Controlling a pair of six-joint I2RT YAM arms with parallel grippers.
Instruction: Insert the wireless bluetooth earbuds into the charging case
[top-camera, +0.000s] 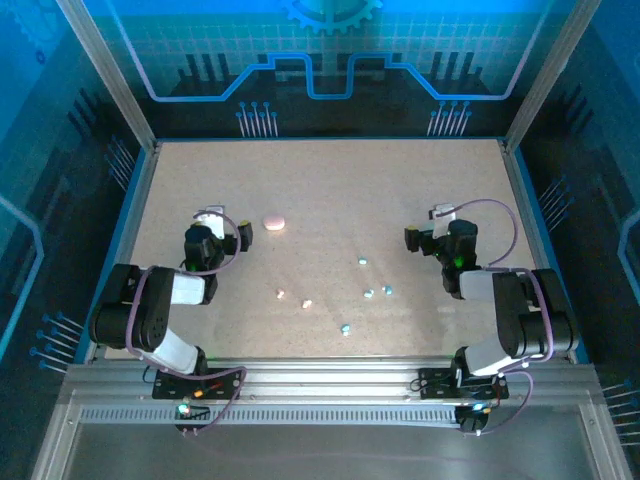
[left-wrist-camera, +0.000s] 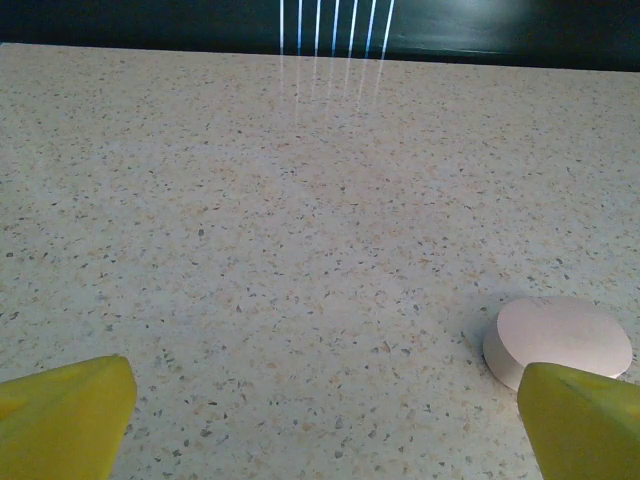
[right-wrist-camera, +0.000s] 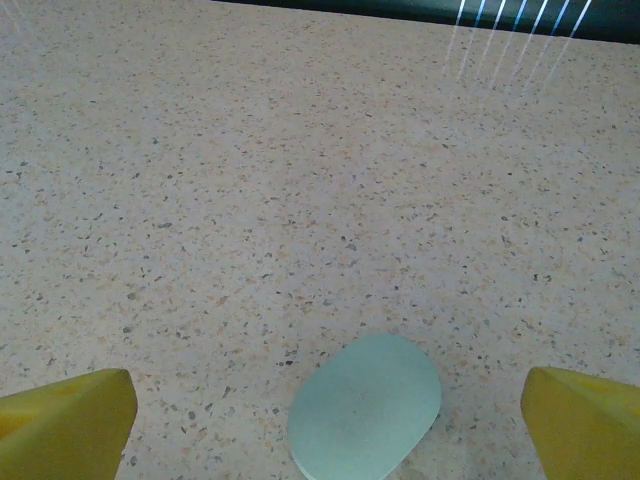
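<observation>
Several tiny earbuds lie loose mid-table: pale ones and teal ones. A pink oval charging case lies closed just right of my left gripper. In the left wrist view that pink case sits by the right yellow fingertip, outside the open, empty left gripper. A teal oval case, closed, lies flat on the table between the wide-open fingers of my right gripper, untouched. My right gripper hovers at the table's right side.
The speckled beige tabletop is bounded by a metal frame with blue walls. Both arm bases are bolted to the near rail. The earbuds lie between the two arms, nearer the front edge.
</observation>
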